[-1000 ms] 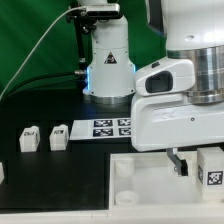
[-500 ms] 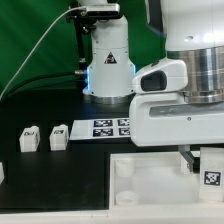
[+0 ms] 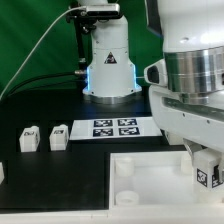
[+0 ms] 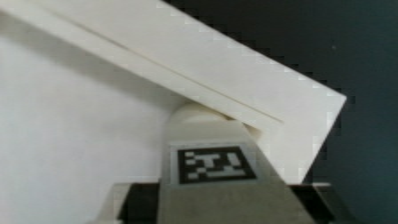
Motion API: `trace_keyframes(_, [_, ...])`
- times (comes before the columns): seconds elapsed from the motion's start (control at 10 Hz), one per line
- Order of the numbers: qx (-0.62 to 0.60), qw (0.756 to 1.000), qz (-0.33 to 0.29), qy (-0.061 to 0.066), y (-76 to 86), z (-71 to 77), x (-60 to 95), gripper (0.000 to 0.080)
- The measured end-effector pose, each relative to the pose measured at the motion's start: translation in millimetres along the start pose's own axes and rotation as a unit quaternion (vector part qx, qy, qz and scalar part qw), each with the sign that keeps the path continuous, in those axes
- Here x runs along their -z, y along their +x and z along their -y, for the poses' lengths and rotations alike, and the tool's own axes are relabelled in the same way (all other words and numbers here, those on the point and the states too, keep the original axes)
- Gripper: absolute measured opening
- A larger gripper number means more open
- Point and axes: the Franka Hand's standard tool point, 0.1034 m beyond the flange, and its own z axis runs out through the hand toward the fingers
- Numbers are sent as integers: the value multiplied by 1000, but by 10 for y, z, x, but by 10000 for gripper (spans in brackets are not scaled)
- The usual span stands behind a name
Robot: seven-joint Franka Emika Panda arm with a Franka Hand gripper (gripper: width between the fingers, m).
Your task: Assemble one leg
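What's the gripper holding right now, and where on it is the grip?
The gripper holds a leg, its fingers clamping the upper sides, tagged face showing.

One small white leg is held up; three more lie on the dark table.

The held leg (image 3: 206, 168) is a short white block with a black-and-white square tag on its front. It stands upright, low at the exterior view's right, over the big white top. The wrist view shows its tag (image 4: 215, 164) facing the camera. Two legs alike (image 3: 29, 138) (image 3: 58, 136) lie flat side by side, near each other, at the exterior view's left.
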Motion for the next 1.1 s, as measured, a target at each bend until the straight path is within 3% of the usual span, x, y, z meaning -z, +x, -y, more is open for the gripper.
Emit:
trace_keyframes(0.2, [-124, 992, 10, 13, -20, 1, -5, 294])
trace_keyframes(0.5, [-139, 990, 12, 13, -17, -1, -10, 300])
trace_keyframes(0.6, [-107, 994, 11, 14, -17, -1, -12, 503])
trace_keyframes(0.7, [-15, 1000, 9, 18, -24, 14, -6, 503])
trace_keyframes(0.8, [64, 998, 10, 18, -29, 20, 8, 618])
trace_keyframes(1.1, [197, 980, 5, 18, -12, 14, -2, 648])
